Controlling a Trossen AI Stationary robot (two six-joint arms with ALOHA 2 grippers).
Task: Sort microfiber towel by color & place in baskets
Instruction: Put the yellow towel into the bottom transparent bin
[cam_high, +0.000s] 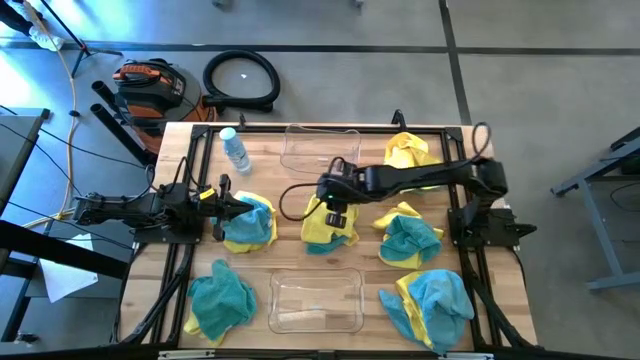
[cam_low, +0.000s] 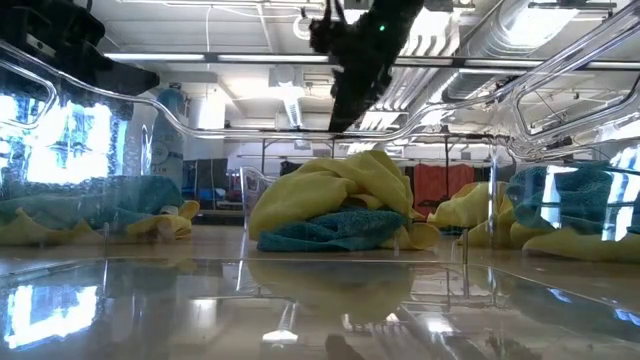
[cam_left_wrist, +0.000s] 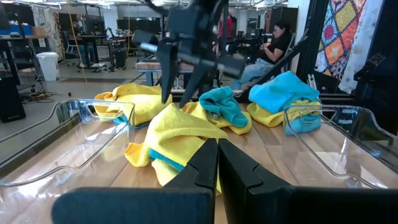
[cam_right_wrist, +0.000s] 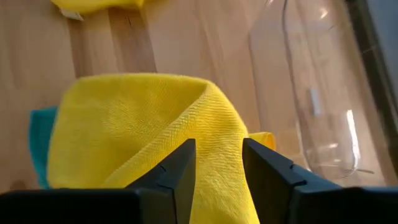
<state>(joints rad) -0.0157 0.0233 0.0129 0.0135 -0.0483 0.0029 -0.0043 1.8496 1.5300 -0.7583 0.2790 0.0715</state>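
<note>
Yellow cloth (cam_right_wrist: 155, 124) fills the space below my right pincer (cam_high: 336, 214), which hangs at mid-tabletop with its fingers (cam_right_wrist: 177, 168) parted and released, above a raised fold of that cloth without gripping it. A teal cloth (cam_right_wrist: 42, 140) peeks out beneath the yellow one. One clear basket (cam_high: 318, 148) stands just beyond my right pincer and another clear basket (cam_high: 318, 300) on the opposite side of it, nearer the tabletop's (cam_high: 180, 280) front edge. My left pincer (cam_high: 238, 208) rests clenched and empty beside a teal-and-yellow pile (cam_high: 252, 222). More teal and yellow cloths lie scattered around both pincers. A water bottle (cam_high: 235, 150) stands beyond my left pincer.
</note>
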